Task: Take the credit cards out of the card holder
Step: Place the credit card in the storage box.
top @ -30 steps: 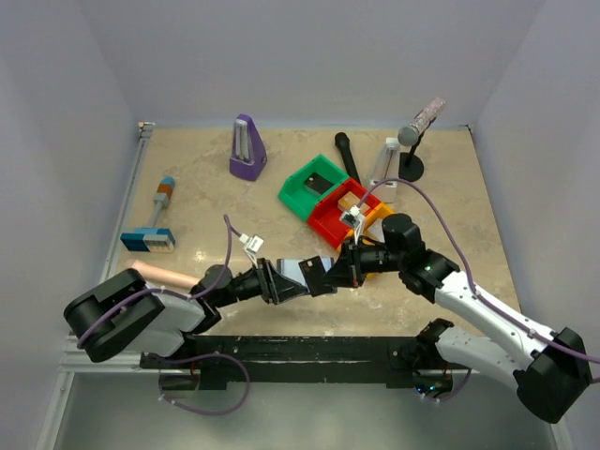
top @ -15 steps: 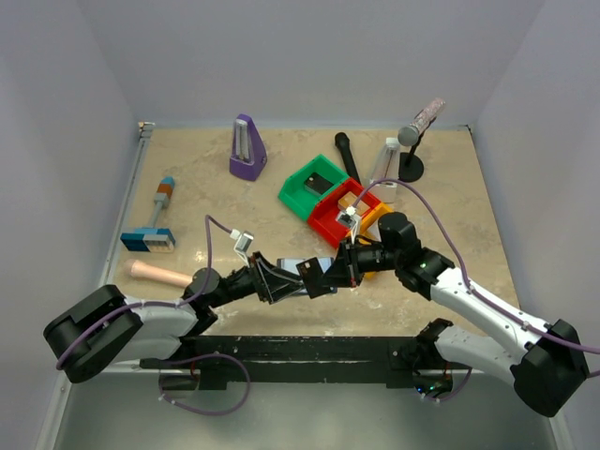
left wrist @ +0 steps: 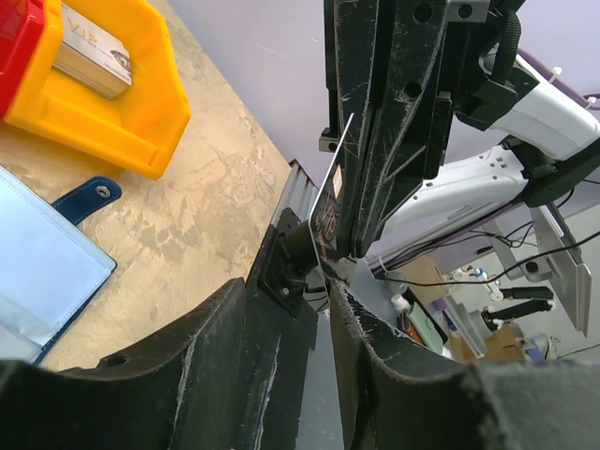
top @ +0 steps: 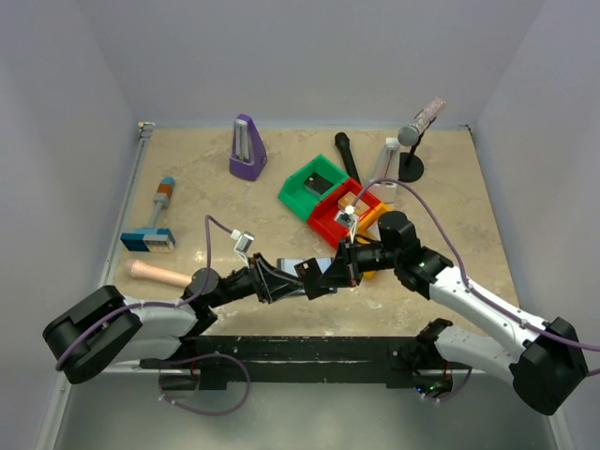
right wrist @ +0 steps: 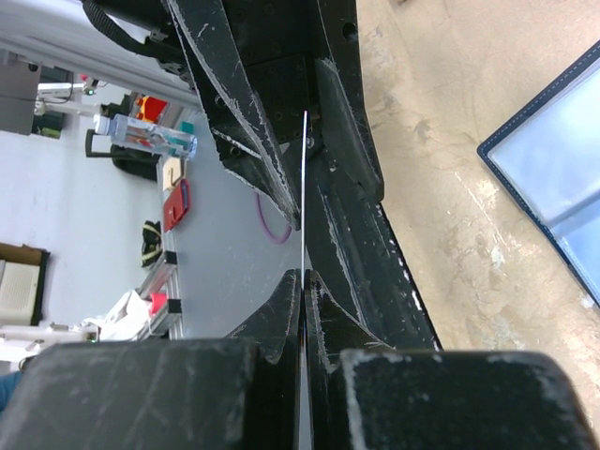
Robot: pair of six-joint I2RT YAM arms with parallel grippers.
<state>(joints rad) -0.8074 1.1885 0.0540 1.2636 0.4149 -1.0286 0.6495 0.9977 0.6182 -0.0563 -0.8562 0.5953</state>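
The card holder (top: 296, 266) lies open on the table below both grippers; its pale blue panel (left wrist: 47, 272) and navy snap tab show in the left wrist view, and a corner (right wrist: 562, 150) shows in the right wrist view. My right gripper (right wrist: 303, 281) is shut on a credit card (right wrist: 304, 187), seen edge-on and held above the table. The card's free end (left wrist: 330, 192) reaches between the fingers of my left gripper (left wrist: 323, 291), which stand a little apart on either side of it. From above, the left gripper (top: 302, 281) and the right gripper (top: 325, 276) meet tip to tip.
A yellow bin (left wrist: 141, 122) holding a thick, box-like thing sits just beyond the holder, beside a red bin (top: 336, 217) and a green bin (top: 314, 183). Farther off are a purple metronome (top: 247, 148), a microphone stand (top: 410, 155), a blue brush (top: 147, 240) and a pink cylinder (top: 159, 274).
The left arm swung its elbow left and lower while its gripper stayed at the card. Its fingers have narrowed around the card's end. The right gripper kept its hold.
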